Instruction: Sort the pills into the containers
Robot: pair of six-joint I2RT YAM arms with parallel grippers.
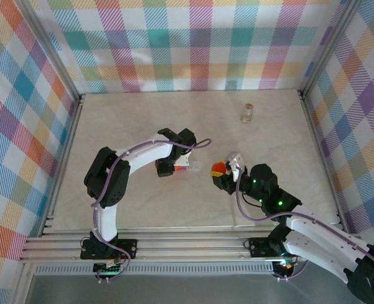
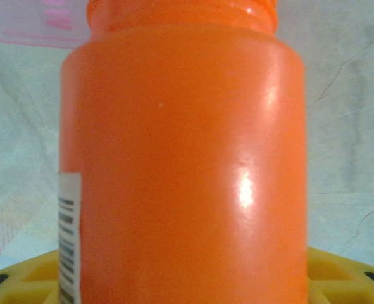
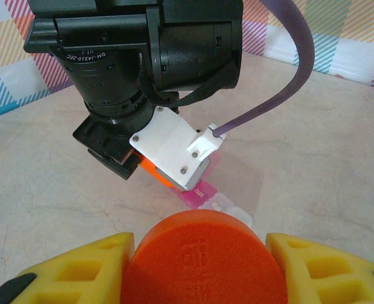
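My left gripper is shut on an open orange bottle, whose body crowds the left wrist view between the yellow fingers. Just past the bottle's mouth the pink pill box lies flat on the table. In the right wrist view the box shows a pink part and a clear part, half under the left gripper. My right gripper is shut on the round orange cap, held a short way right of the box. The pills are out of view.
A small clear vial stands upright at the back right of the marble table. Checked walls close in the left, back and right sides. An aluminium rail runs along the near edge.
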